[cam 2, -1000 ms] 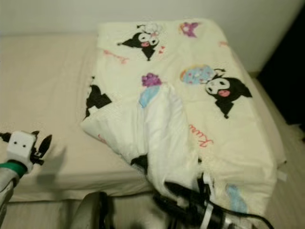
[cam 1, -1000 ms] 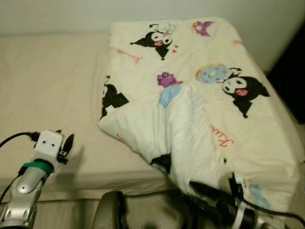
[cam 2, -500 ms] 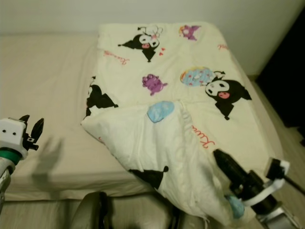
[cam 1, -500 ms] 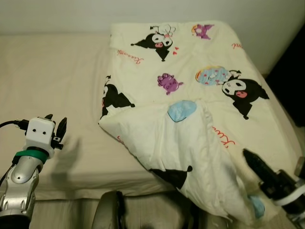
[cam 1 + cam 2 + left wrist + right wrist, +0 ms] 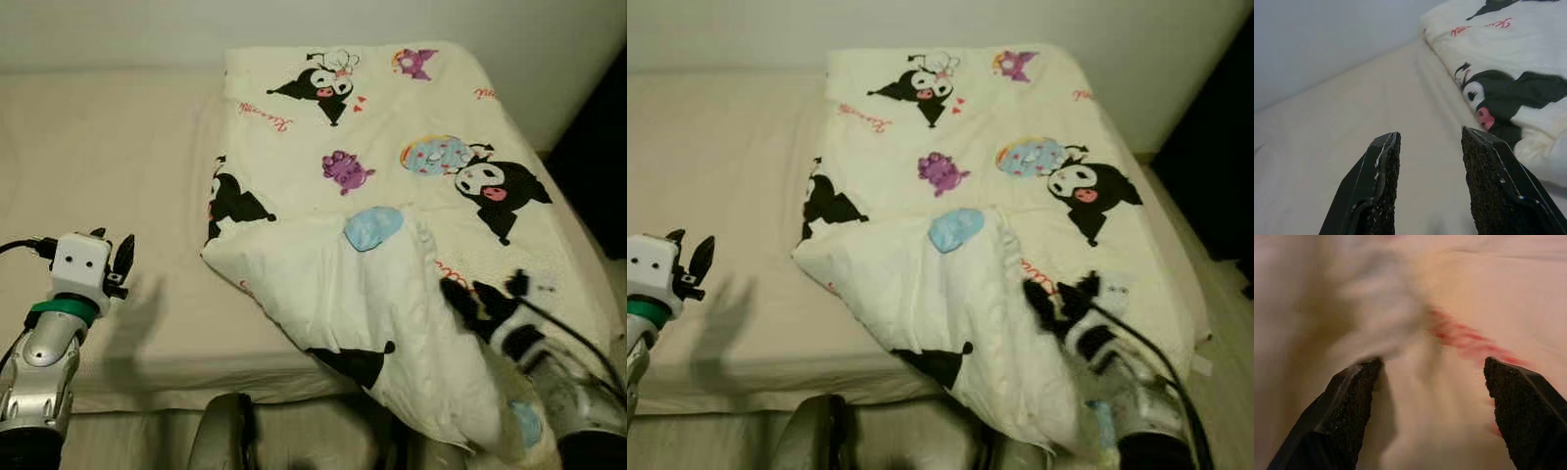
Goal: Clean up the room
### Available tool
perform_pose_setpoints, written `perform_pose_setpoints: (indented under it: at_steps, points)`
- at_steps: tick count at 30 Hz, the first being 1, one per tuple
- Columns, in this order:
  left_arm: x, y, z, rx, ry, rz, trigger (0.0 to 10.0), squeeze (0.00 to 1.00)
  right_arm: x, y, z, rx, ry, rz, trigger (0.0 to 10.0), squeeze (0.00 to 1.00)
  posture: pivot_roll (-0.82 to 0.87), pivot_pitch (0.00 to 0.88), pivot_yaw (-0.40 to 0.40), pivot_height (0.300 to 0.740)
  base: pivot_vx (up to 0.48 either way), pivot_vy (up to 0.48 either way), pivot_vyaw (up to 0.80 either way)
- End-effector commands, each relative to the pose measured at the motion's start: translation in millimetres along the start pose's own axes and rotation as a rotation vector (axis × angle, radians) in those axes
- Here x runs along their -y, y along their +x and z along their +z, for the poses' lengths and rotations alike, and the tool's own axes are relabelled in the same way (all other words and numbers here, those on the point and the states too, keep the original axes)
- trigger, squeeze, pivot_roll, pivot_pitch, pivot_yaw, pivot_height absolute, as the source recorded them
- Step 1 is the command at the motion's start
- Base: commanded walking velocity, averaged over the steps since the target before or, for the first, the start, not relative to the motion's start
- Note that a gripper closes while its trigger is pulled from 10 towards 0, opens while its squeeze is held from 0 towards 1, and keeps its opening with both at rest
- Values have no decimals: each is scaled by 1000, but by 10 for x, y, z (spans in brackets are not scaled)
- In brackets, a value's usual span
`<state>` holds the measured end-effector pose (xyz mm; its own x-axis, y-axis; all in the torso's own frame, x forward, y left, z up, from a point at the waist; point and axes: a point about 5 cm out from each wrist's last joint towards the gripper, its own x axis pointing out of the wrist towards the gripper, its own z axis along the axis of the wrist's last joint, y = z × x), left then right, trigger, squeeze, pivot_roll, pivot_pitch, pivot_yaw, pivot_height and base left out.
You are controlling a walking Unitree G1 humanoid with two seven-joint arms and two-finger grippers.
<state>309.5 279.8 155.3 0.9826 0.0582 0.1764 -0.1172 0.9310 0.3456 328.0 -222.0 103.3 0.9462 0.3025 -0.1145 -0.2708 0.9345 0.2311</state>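
A wide bed (image 5: 118, 166) with a beige sheet takes up most of the scene, its far side against a pale wall (image 5: 118, 34). Over the bed's right half lies a cream blanket (image 5: 392, 117) printed with black cartoon characters, a purple figure, a blue patch and red script. The blanket's near left corner is folded back over itself, so a thick white flap (image 5: 333, 284) lies on top with a blue patch at its upper edge, and its near edge hangs over the front of the bed. To the right of the bed the room falls into dark shadow. The right gripper (image 5: 473, 299) is over the near right part of the blanket, just beside the folded flap, with its black fingers (image 5: 1347, 406) spread wide apart; in the right wrist view the cloth with red script lies blurred between them, and nothing is clamped. The left gripper (image 5: 110, 257) is held above the bare sheet near the front edge of the bed, well apart from the blanket, its fingers (image 5: 1378, 191) parted and empty, throwing a shadow on the sheet.
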Motion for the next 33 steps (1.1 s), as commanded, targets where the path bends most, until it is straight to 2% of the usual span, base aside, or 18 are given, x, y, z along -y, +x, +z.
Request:
perform_pose_setpoints:
  at_steps: [1,4,5,6,8,9,10,12,14,17,18,20,23,24,25,30,32,33]
  points:
    - [-2,-1,-25,-11,11,-7,10000,0,-191,99,-125,-37,-30,48,10000,0,140,98,88,571,0,0,0]
    - [-7,40,1,-1,11,-5,10000,0,-766,309,-121,27,5,278,10000,0,143,95,87,571,0,0,0]
    - [-7,40,1,-1,11,-5,10000,0,-766,309,-121,27,5,278,10000,0,143,95,87,571,0,0,0]
    - [-1,72,33,12,5,-5,10000,0,-1245,209,38,117,259,607,10000,0,144,96,86,571,0,0,0]
    - [-1,72,33,12,5,-5,10000,0,-1245,209,38,117,259,607,10000,0,144,96,86,571,0,0,0]
    - [2,80,43,17,3,-6,10000,0,-1371,127,106,142,344,727,10000,0,143,97,85,571,0,0,0]
    - [2,80,43,17,3,-6,10000,0,-1371,127,106,142,344,727,10000,0,143,97,85,571,0,0,0]
    - [31,106,80,33,-10,-11,10000,0,-1603,-274,239,152,513,1077,10000,0,140,101,86,571,0,0,0]
    - [52,130,112,47,-20,-14,10000,0,-1665,-514,260,126,616,1225,10000,0,140,101,86,571,0,0,0]
    - [44,145,133,54,-26,-7,10000,0,-1514,-493,165,106,623,1141,10000,0,132,105,87,571,0,0,0]
    - [30,162,151,61,-35,0,10000,0,-1208,-368,-17,87,576,928,10000,0,132,105,87,571,0,0,0]
    - [30,162,151,61,-35,0,10000,0,-1208,-368,-17,87,576,928,10000,0,132,105,87,571,0,0,0]
    - [48,181,169,70,-52,-19,10000,0,-679,-175,-266,44,446,523,10000,0,131,109,89,571,0,0,0]
    - [48,181,169,70,-52,-19,10000,0,-679,-175,-266,44,446,523,10000,0,131,109,89,571,0,0,0]
    - [97,179,164,64,-56,-58,10000,0,-444,-115,-373,-29,319,290,10000,0,133,110,88,571,0,0,0]
    - [291,137,98,23,-61,-192,10000,0,-288,-94,-375,-62,213,127,10000,0,134,111,86,571,0,0,0]
    - [608,4,40,-14,-85,-436,10000,0,-267,-72,-280,-1,210,55,10000,0,132,111,82,571,0,0,0]
    - [608,4,40,-14,-85,-436,10000,0,-267,-72,-280,-1,210,55,10000,0,132,111,82,571,0,0,0]
